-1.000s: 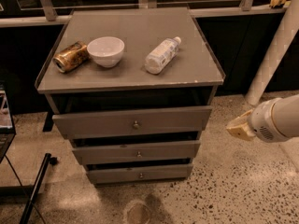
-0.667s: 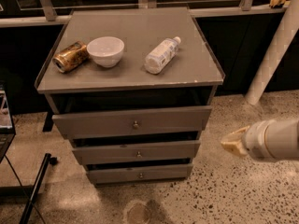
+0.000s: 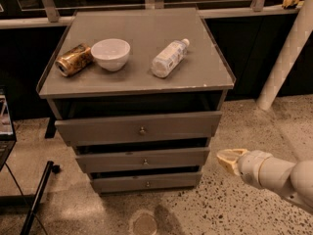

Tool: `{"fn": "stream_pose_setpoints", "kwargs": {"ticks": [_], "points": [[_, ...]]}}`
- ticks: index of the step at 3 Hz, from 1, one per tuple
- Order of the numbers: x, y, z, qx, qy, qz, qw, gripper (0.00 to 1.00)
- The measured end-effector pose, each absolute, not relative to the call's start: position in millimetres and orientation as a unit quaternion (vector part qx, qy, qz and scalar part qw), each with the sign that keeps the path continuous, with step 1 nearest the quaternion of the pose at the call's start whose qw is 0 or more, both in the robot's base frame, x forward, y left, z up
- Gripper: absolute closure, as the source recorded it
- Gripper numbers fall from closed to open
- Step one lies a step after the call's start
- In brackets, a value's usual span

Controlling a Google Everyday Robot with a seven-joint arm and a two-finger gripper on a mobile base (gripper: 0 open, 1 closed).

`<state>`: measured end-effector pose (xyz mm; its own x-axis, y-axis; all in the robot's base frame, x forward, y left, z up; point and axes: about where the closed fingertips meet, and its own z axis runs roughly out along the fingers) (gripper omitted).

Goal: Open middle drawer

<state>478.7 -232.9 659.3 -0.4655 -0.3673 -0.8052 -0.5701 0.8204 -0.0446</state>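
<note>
A grey cabinet [image 3: 142, 92] has three drawer fronts. The middle drawer [image 3: 142, 159] is a flat grey panel with a small round metal knob [image 3: 145, 161], between the taller top drawer [image 3: 137, 129] and the shortest bottom drawer [image 3: 145, 182]. My gripper [image 3: 228, 158] is at the right of the cabinet, level with the middle drawer, just off its right end and pointing left. It touches nothing. The white arm [image 3: 279, 175] runs off to the lower right.
On the cabinet top lie a crushed gold can [image 3: 73, 60], a white bowl [image 3: 110, 54] and a plastic bottle [image 3: 169, 58] on its side. A white post [image 3: 286, 53] stands at the right. A black stand leg [image 3: 36, 192] is at the lower left on the speckled floor.
My gripper and arm have moved down and to the left, closer to the right end of the middle drawer. The drawers and the objects on top have not moved.
</note>
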Motion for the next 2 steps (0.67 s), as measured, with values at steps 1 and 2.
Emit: {"fn": "stream_pose_setpoints", "kwargs": {"ticks": [1, 2], "points": [[521.2, -246.6, 627.4, -0.229, 0.834, 0.124, 0.486, 1.00], [555.0, -251.5, 597.2, -0.213, 0.834, 0.142, 0.489, 1.00]]}}
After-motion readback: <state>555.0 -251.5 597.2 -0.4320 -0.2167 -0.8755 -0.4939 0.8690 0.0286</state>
